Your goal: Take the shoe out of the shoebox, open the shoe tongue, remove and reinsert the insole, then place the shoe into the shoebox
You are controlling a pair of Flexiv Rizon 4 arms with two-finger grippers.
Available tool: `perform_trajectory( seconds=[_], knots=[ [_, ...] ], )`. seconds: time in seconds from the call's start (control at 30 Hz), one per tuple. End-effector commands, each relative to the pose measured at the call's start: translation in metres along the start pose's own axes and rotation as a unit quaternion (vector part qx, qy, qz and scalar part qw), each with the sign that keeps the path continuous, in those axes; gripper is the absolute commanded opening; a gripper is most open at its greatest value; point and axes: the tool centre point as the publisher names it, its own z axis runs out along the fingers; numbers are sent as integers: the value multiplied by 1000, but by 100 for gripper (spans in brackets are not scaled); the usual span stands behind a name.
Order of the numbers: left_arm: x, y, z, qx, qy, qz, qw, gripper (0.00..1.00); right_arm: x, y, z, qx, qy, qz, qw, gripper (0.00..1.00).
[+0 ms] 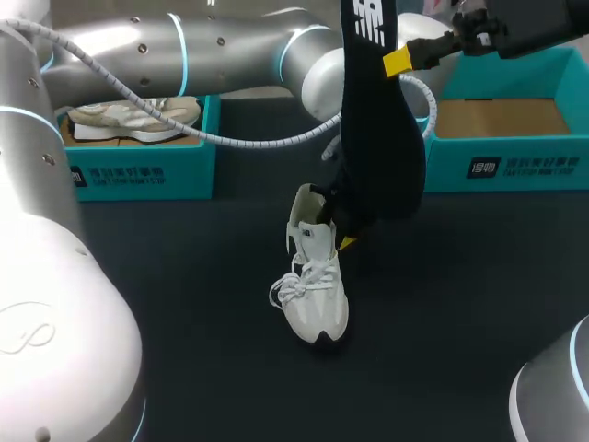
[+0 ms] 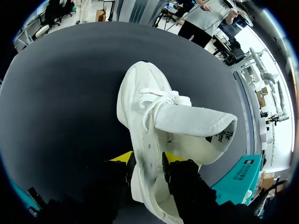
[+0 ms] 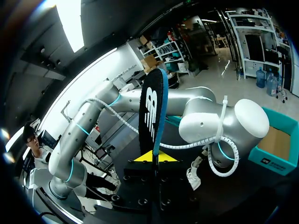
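Left hand (image 2: pixel 145 161) clamps shoe (image 1: pixel 315 285) side wall, shoe on surface (image 1: pixel 460 322), tongue (image 2: pixel 196 121) open. Right hand (image 3: pixel 154 157) pinches black insole (image 1: pixel 377 138), held above shoe. Remaining: reinsert insole, return shoe to empty shoebox (image 1: pixel 515 166).

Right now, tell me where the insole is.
In the head view the insole is held upright in the right gripper, raised close by the heel of the white shoe and just left of the empty shoebox.
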Motion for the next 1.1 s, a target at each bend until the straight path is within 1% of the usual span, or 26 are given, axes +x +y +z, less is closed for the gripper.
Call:
perform_trajectory(
  seconds=[0.03, 0.1, 0.23, 0.33, 0.43, 0.5, 0.53, 0.57, 0.6, 0.63, 0.7, 0.73, 1.1],
  knots=[
    [8, 0, -10, -1, -27, 4, 1000, 100, 0, 3, 3, 2, 0, 1, 1000, 0],
    [10, 3, -18, 3, -54, 2, 999, 100, 0, 3, 3, 2, 0, 1, 1000, 0],
    [14, 7, -33, -3, -106, -24, 994, 100, 0, 3, 3, 2, 0, 1, 1000, 0],
    [17, 9, -40, -15, -136, -39, 990, 100, 0, 3, 3, 2, 0, 1, 1000, 0],
    [22, 9, -48, -36, -164, -49, 985, 100, 0, 3, 3, 2, 0, 1, 1000, 0],
    [30, 9, -57, -53, -199, -50, 977, 100, 0, 3, 3, 2, 0, 1, 1000, 0],
    [34, 9, -62, -65, -225, -49, 971, 100, 0, 3, 3, 2, 0, 1, 1000, 0],
    [37, 9, -65, -67, -237, -46, 968, 100, 0, 3, 3, 2, 0, 1, 1000, 0],
    [44, 9, -71, -72, -265, -43, 961, 100, 0, 3, 3, 2, 0, 1, 1000, 0],
    [50, 9, -75, -74, -282, -34, 956, 100, 0, 3, 3, 2, 0, 1, 1000, 0],
    [60, 10, -83, -71, -313, -25, 947, 100, 0, 3, 3, 2, 0, 1, 1000, 0],
    [67, 10, -87, -72, -322, -14, 944, 100, 0, 3, 3, 2, 0, 1, 1000, 0],
    [67, 10, -87, -72, -322, -14, 944, 100, 0, 3, 3, 2, 0, 1, 1000, 0]
  ],
)
